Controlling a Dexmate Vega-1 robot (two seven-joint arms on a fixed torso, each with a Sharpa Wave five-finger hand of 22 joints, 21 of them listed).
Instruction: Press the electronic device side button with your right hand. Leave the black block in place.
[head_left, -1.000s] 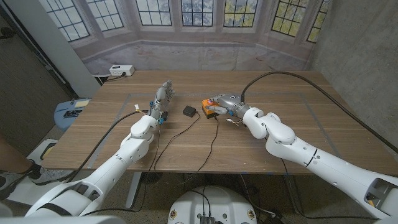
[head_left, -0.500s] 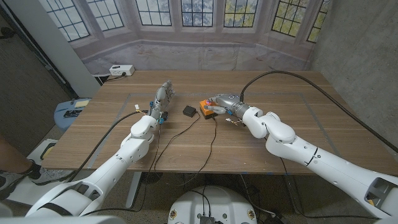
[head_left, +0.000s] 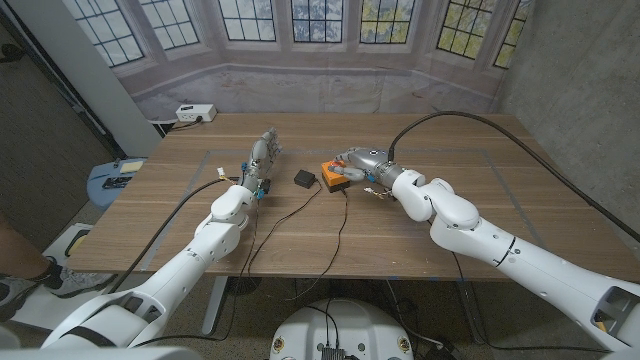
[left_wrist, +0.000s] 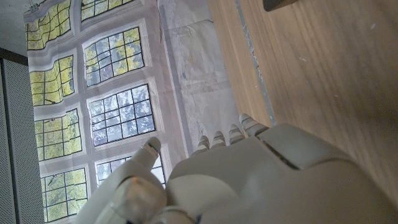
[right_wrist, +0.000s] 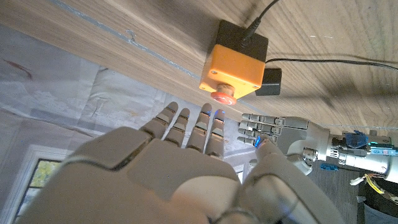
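Right wrist view looks along the pale, smooth shell of the right hand (right_wrist: 180, 180), whose fingers (right_wrist: 194, 129) reach out side by side, straight and holding nothing, with the thumb set apart. Their tips stop just short of the electronic device (right_wrist: 233, 68), a rounded orange box on a black base with a small red button (right_wrist: 224, 97) on the side facing the hand; a thin gap shows between fingertips and button. A black cable (right_wrist: 261, 17) plugs into the black base. Touching the device's far side, or just beside it, sits the black block (right_wrist: 268, 81), a small matte square with its own thin lead trailing over the wood.

From the head view the right hand (head_left: 356, 166) hangs at the device (head_left: 329, 172), near the middle of the worktop (head_left: 450, 215), a brown board with lengthwise grain and a faint grey taped rectangle. The black block (head_left: 304, 178) lies just left of the device, and dark wires run from both toward the near edge.

Well apart on the other side of the block, the left hand (head_left: 263, 155) stands on its edge, palm upright, fingers extended together and gripping nothing. In the left wrist view the same hand (left_wrist: 249, 180) shows its glossy cream back.
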